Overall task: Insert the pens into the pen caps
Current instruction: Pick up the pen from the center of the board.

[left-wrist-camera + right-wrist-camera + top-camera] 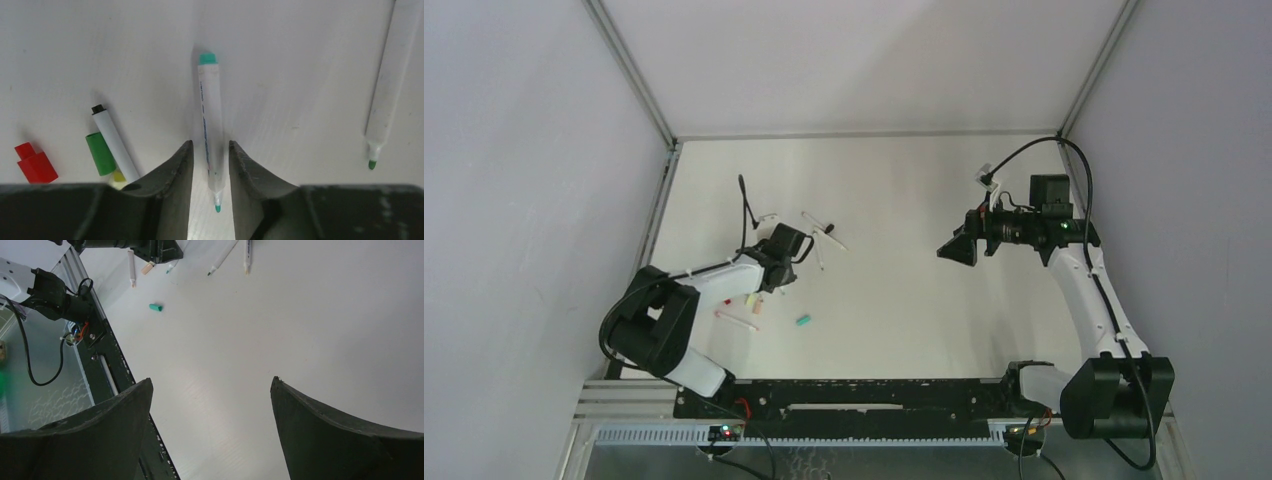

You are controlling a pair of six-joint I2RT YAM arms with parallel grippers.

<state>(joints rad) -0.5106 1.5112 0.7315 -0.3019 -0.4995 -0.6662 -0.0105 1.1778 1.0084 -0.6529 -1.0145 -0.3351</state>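
My left gripper (211, 150) is closing on a white pen (209, 115) with a teal nib. The nib end lies between the fingers (175, 170) and the teal end plug points away. To its left lie a black-tipped pen (116, 147), a green pen cap (100, 152) and a red cap (35, 164). A green-tipped pen (392, 85) lies to the right. The teal cap (803, 321) sits alone nearer the front edge. My right gripper (954, 250) hangs open above the table's right half, with nothing between its fingers (120, 415).
In the top view a red-tipped pen (736, 318) and a peach cap (755, 305) lie just in front of the left gripper (786, 250). Two more pens (824, 230) lie behind it. The black base rail (844, 395) runs along the near edge.
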